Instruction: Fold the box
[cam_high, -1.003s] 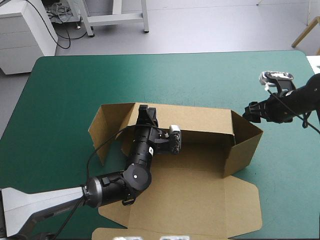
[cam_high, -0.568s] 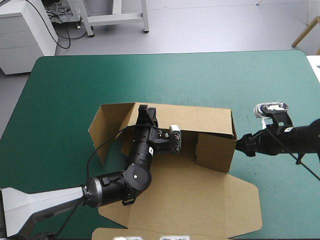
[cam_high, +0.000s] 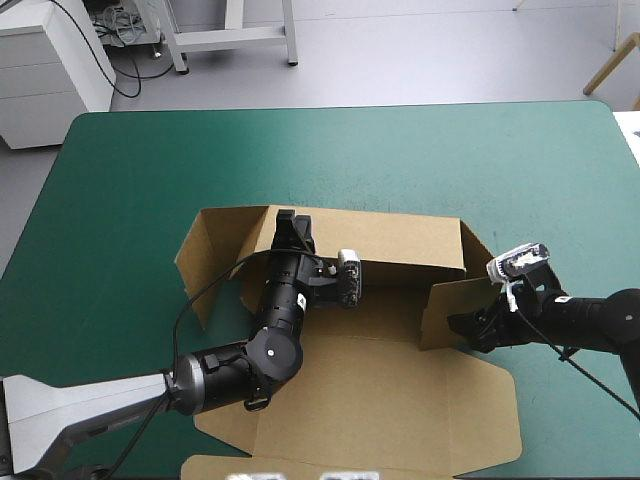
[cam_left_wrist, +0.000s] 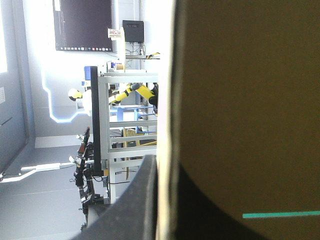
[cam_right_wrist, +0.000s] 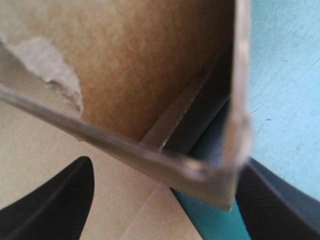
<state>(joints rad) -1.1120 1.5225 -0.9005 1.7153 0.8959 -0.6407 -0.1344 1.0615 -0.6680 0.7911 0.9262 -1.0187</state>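
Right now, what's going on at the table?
Box fold in progress. The left gripper is shut on the upright back wall of the brown box. The right gripper, fingers open, is at the right end flap, with the flap's corner between its fingers. The lid panel lies flat on the teal-green table.

- Teal-green table (cam_high: 400, 160) spread under the left claw (cam_high: 295, 218).
- Grey floor (cam_high: 420, 50) beyond its far edge, ahead of that claw.
- White cabinet (cam_high: 45, 70) and loose cables (cam_high: 118, 25) far to its left.
- White frame (cam_high: 290, 30) straight ahead; wooden leg (cam_high: 610, 65) far right.
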